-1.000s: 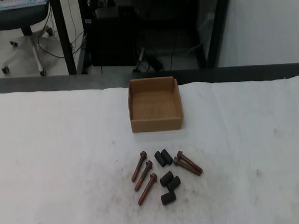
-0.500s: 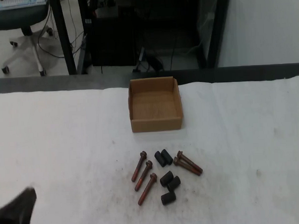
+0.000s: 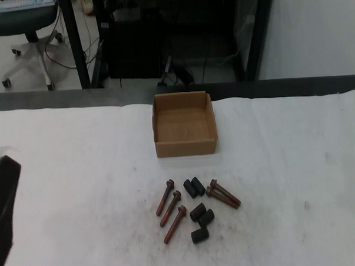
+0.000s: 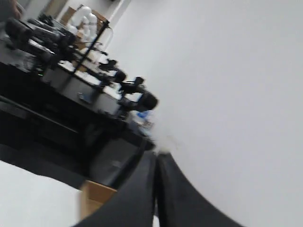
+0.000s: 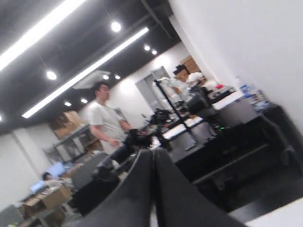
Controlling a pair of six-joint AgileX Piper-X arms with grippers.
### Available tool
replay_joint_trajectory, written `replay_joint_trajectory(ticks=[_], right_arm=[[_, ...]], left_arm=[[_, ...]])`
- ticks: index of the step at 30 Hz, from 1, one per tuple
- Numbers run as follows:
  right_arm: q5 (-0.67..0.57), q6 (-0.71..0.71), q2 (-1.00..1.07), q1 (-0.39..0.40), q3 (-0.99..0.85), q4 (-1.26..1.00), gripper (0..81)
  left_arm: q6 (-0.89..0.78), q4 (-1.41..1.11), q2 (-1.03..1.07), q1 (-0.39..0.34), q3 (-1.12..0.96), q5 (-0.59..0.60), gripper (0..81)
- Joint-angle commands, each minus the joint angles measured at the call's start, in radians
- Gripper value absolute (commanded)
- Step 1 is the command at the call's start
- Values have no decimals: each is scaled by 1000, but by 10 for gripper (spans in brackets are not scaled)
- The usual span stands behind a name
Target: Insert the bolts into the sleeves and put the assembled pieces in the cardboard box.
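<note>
In the high view, the cardboard box (image 3: 186, 148) stands open on the white cloth (image 3: 78, 161) near the middle of the bench, with nothing seen inside it. Nearer the camera lie three bolts (image 3: 169, 209) side by side, slanted alike, and to their right two sleeves (image 3: 193, 187) touching each other. Two more bolts (image 3: 224, 193) lie close together just right of that pair. Three further sleeves (image 3: 201, 215) sit in a loose cluster below, all apart from the box and none with a bolt in it. A dark arm (image 3: 4, 205) shows at the left edge, well apart from the parts; it is the left arm. In the left wrist view, the left gripper (image 4: 156, 156) is clenched, its two fingers pressed together with nothing between them, and a corner of the cardboard box (image 4: 94, 197) shows beside them. In the right wrist view, the right gripper (image 5: 153, 152) is likewise clenched on nothing, pointing out towards the room.
</note>
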Motion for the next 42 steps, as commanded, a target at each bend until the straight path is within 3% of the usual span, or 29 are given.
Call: replay_joint_trajectory(ticks=[1, 7, 11, 17, 22, 26, 29, 33, 36, 42], right_arm=[[-126, 168, 0, -2, -10, -38, 8], [-465, 149, 34, -2, -31, 55, 55], [-587, -68, 185, -2, -153, 256, 59], [-551, -445, 492, -2, -386, 634, 59], [-500, -630, 756, 53, -524, 792, 59], [-462, -647, 907, 205, -601, 792, 67], [-428, -641, 985, 359, -650, 758, 165], [-285, -641, 1032, 501, -701, 714, 296], [-235, -641, 1033, 542, -722, 681, 300], [-235, -641, 1033, 526, -749, 724, 300]], left_arm=[[-106, -52, 3, -1, -10, 146, 3], [77, 1, 66, -1, -57, 299, 3], [227, 193, 252, -1, -175, 417, 3], [586, 491, 596, -3, -444, 396, 3], [797, 739, 916, -11, -632, 344, 0], [866, 756, 1101, -68, -701, 484, 83], [829, 594, 1171, -135, -707, 553, 202], [703, 440, 1199, -212, -707, 494, 310], [703, 431, 1202, -256, -732, 356, 309], [830, 693, 1324, -323, -912, 220, 309]])
